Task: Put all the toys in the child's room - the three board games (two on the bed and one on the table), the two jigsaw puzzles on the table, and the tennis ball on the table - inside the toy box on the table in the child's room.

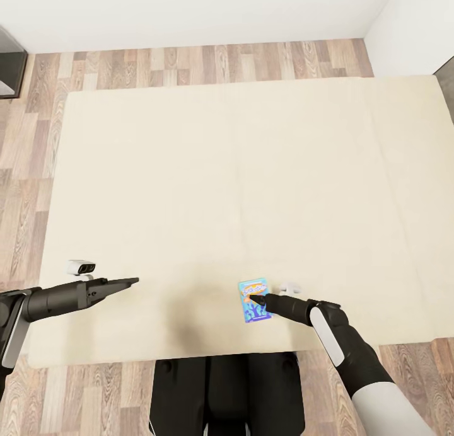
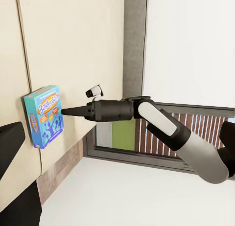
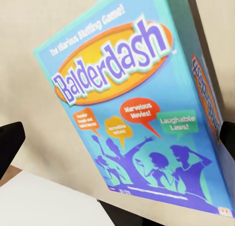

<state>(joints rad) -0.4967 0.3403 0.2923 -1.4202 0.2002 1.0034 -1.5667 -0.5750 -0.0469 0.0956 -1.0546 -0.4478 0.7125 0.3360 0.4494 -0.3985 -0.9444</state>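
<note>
A light blue board game [image 1: 254, 302] with purple "Balderdash" lettering lies flat on the beige bed [image 1: 221, 171], close to its near edge. My right gripper [image 1: 260, 295] is down at the box's right side and open. In the right wrist view the board game [image 3: 132, 103] sits between the two spread fingertips [image 3: 10, 140], and I cannot tell whether they touch it. The left wrist view shows the same board game [image 2: 45, 116] with the right gripper [image 2: 63, 111] pointing at it. My left gripper [image 1: 129, 280] hovers open and holding nothing over the mattress, well left of the box.
Wood-plank floor [image 1: 25, 190] surrounds the bed on the left and far sides, with white wall beyond. A dark piece of furniture [image 1: 9, 64] stands at the far left corner. The robot's dark base [image 1: 227, 392] is against the bed's near edge.
</note>
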